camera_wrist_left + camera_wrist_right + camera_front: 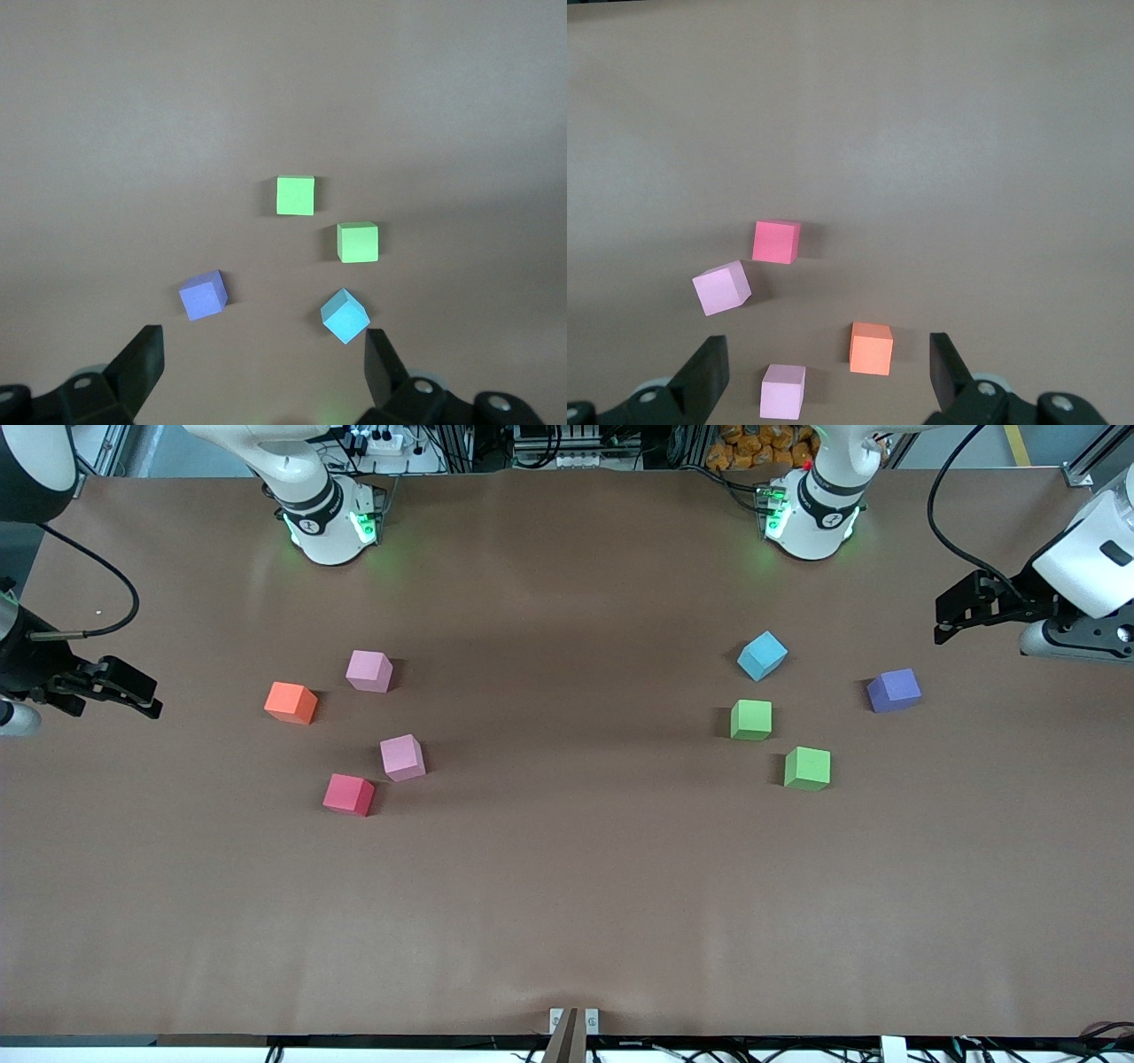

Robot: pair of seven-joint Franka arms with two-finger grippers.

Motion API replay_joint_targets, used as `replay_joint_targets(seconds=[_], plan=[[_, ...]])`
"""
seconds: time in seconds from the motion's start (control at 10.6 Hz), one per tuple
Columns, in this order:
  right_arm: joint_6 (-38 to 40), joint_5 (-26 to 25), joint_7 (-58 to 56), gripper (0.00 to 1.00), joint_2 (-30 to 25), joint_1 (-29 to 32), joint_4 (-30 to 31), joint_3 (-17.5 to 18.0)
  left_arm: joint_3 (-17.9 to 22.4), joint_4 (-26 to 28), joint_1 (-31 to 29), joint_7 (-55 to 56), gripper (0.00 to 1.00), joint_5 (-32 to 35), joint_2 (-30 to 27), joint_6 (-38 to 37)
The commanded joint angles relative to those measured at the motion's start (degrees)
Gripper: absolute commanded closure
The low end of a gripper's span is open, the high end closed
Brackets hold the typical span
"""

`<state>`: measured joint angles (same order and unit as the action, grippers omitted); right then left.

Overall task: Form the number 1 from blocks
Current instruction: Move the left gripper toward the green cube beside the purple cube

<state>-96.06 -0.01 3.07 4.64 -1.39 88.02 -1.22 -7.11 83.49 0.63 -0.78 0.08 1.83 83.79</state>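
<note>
Lowest in the front frame, nearest the camera: red block (348,794), flat on the table (567,921) toward the right arm's end, just beside a pink cube (402,757) set slightly higher in the frame. Higher again in the same cluster: orange block (291,702) and a second pink cube (368,670). Toward the left arm's end, mid-height in the frame: two green blocks (807,769) (750,719) close together but apart, purple block (893,690) nearer the frame edge, light blue cube (762,655) uppermost of the group. Middle of the frame bare; no part of the digit laid yet. Right gripper (149,698) at the frame edge on the right arm's side, level with the orange block, jaws spread wide and holding nothing; in the right wrist view (828,359), orange block (871,348) closest ahead of the spread fingers (709,367), red block (777,241) further out. Left gripper (941,622) at the facing frame edge, a little above the purple block in the frame, jaws likewise spread and empty; in the left wrist view (263,354), purple block (204,295) and light blue cube (345,315) just ahead, both greens (357,242) (295,195) further on. Deciding relation, as a judgement: red and orange closer to the right arm, greens and purple closer to the left arm; equal-sided cubes, hence no long axis to align with, only face angle.
</note>
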Motion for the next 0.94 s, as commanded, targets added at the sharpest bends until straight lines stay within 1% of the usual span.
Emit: replay_joint_targets(seconds=[0.0,0.28,0.56,0.85], plan=[[0.4,-0.7,1.1,0.0,-0.3,0.0,0.0,0.2,0.2,-0.3,0.2,-0.6,0.0,-0.5,-0.2,0.1],[0.4,-0.7,1.1,0.0,-0.2,0.2,0.1,0.2,0.3,-0.3,0.7,-0.7,0.0,-0.4,0.3,0.1],[0.4,-0.7,1.1,0.0,0.0,0.2,0.2,0.2,0.1,-0.2,1.1,-0.8,0.0,1.2,1.2,0.1],[0.3,-0.3,1.1,0.0,0.4,0.2,0.6,0.2,-0.6,0.0,1.2,2.3,0.0,1.0,5.4,0.9]])
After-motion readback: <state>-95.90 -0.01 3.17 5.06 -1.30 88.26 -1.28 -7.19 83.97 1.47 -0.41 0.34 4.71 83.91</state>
